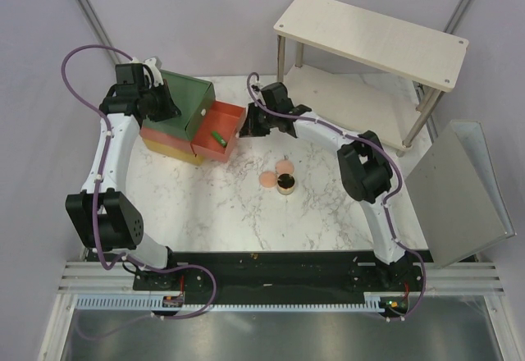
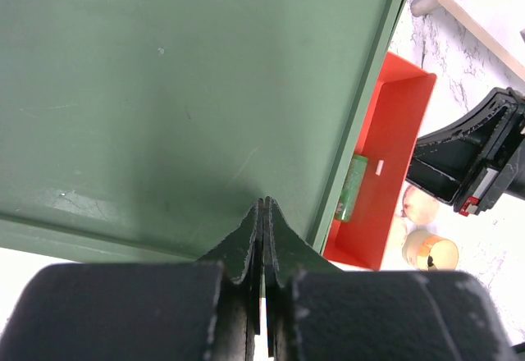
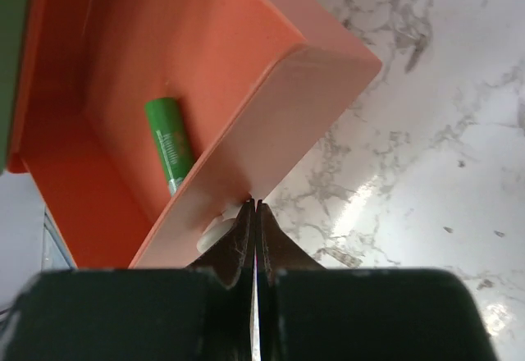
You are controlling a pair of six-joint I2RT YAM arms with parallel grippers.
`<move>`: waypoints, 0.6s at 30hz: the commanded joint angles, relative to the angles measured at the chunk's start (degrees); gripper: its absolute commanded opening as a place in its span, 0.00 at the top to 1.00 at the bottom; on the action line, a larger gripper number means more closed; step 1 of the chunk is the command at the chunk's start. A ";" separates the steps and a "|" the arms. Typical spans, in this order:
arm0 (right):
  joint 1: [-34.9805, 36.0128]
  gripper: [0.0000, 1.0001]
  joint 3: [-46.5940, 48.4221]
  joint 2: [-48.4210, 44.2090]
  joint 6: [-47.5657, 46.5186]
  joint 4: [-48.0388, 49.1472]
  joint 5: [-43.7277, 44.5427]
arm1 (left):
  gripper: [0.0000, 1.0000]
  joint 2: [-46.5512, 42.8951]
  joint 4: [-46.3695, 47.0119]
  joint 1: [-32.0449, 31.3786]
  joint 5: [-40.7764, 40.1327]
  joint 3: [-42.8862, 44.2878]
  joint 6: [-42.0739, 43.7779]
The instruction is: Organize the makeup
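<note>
The open orange drawer (image 1: pixel 220 131) of the drawer box (image 1: pixel 184 98) holds a green stick-shaped makeup item (image 1: pixel 217 139), also seen in the right wrist view (image 3: pixel 169 143). Two pink discs (image 1: pixel 285 166) (image 1: pixel 268 179) and the round gold pot (image 1: pixel 286 184) lie on the marble table. My left gripper (image 2: pixel 264 205) is shut and empty over the box's green top (image 2: pixel 189 90). My right gripper (image 3: pixel 256 205) is shut, its tips against the drawer's front wall (image 3: pixel 262 123) beside a white knob (image 3: pixel 215 231). The orange-brown tube and the mint-green case are out of view.
A wooden two-level shelf (image 1: pixel 369 33) stands at the back right. A tall grey bin stands at the right edge. The box's yellow drawer is under the orange one. The discs and pot sit mid-table.
</note>
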 commanded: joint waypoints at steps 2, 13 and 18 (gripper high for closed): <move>2.96 1.00 8.22 2.62 1.35 3.30 -1.97 | 0.98 0.09 -2.12 0.18 -0.87 -1.39 0.31; 7.53 1.00 20.79 11.23 4.43 6.02 -2.85 | 0.98 0.00 -2.91 0.18 0.00 -1.74 0.66; 8.50 1.00 22.12 12.65 5.66 8.21 -3.55 | 0.98 -0.18 -3.17 0.10 -0.08 -2.09 1.01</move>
